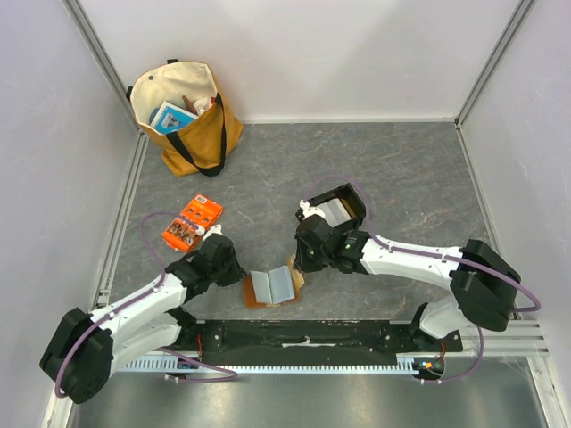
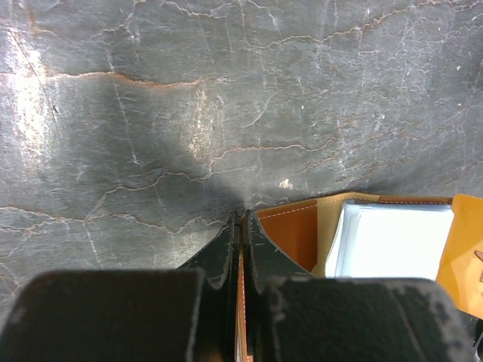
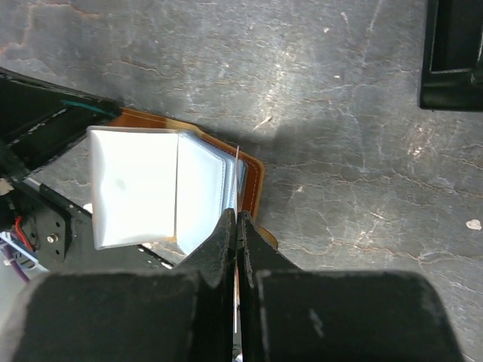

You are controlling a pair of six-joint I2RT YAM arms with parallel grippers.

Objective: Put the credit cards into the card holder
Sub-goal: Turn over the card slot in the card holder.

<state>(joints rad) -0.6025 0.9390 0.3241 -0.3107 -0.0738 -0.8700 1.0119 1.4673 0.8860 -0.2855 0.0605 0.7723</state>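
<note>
The grey stone-patterned table (image 1: 401, 178) carries everything, and the 2 arms cover much of its near part.

The tan tote bag (image 1: 201, 134) stands in the far left corner. Its contents are only partly visible: a blue-and-white item and some reddish pieces too small to name.

The black tray (image 1: 352, 201) sits mid-table just beyond the right arm's wrist, which hides its near edge. A pale stack of cards (image 1: 332, 212) lies inside it, and their number cannot be told. The right wrist view cuts the tray off at the top right corner.

The card holder (image 1: 272, 287) lies open near the front edge, between the 2 grippers, with its pale pockets facing up. The top view shows only slivers of its brown cover around them. The left wrist view cuts off its right and lower parts.

The orange packet (image 1: 192, 223) lies left of centre, well apart from the holder; its print is too small to read.

The left gripper (image 2: 240, 226) has its fingers pressed together on the brown stitched edge of the holder's left flap.

The right gripper (image 3: 236, 222) is likewise pressed together, right at the holder's right edge. A thin pale sliver rises from between its tips and appears to be 1 credit card (image 3: 238, 173) seen edge-on. Its face is hidden, and whether it has entered a pocket cannot be told.
</note>
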